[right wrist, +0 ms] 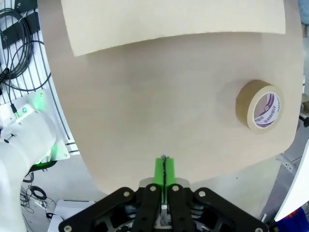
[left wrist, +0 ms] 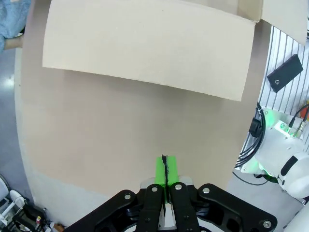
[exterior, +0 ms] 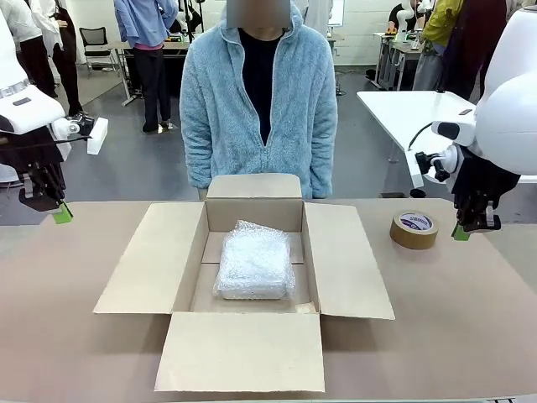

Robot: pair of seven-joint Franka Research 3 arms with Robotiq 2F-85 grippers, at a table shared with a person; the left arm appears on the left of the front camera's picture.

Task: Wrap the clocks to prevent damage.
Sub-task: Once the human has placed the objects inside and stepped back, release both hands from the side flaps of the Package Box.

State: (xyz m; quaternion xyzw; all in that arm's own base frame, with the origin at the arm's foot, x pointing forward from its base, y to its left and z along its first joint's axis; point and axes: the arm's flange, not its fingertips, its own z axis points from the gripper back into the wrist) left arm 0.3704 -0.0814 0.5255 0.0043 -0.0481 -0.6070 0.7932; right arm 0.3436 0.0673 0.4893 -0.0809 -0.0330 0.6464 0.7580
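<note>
The clocks (exterior: pixel 255 261) show as one pillow-like bundle in whitish bubble wrap, lying inside the open cardboard box (exterior: pixel 344 277) at the table's middle. No clock face is visible. My left gripper (exterior: pixel 60 211) hangs shut above the table's far left, well clear of the box, its green pads pressed together (left wrist: pixel 165 171) over bare tabletop. At the far right, my right gripper (exterior: pixel 463 230) is shut too, a little right of the tape roll (exterior: pixel 414 229); its pads (right wrist: pixel 164 170) meet with nothing between them.
A person in a light blue fleece (exterior: pixel 258 101) stands at the far side behind the box. The box's flaps (exterior: pixel 242 351) spread out on all sides. The brown tape roll (right wrist: pixel 259 106) lies flat on the table's right part. A white table (exterior: pixel 411 113) stands behind on the right.
</note>
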